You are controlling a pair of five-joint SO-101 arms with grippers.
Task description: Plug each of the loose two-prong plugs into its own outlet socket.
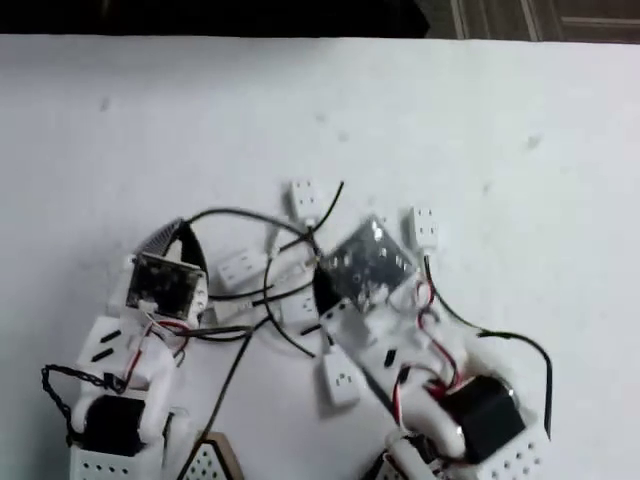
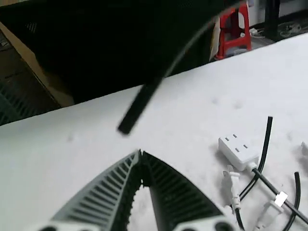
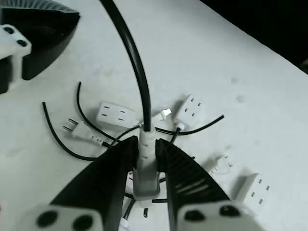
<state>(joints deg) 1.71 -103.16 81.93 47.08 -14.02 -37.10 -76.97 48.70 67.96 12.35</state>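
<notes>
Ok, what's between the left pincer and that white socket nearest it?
In the left wrist view, the table between the left pincer and the outlet socket is bare; a loose plug lies beside the socket.

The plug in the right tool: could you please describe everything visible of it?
The plug is a pale grey-white moulded body, seemingly plastic, with a ribbed collar where its black cord leaves and arcs away. It is clamped between the right tool's two black fingers, held over the table; its prongs are hidden.
</notes>
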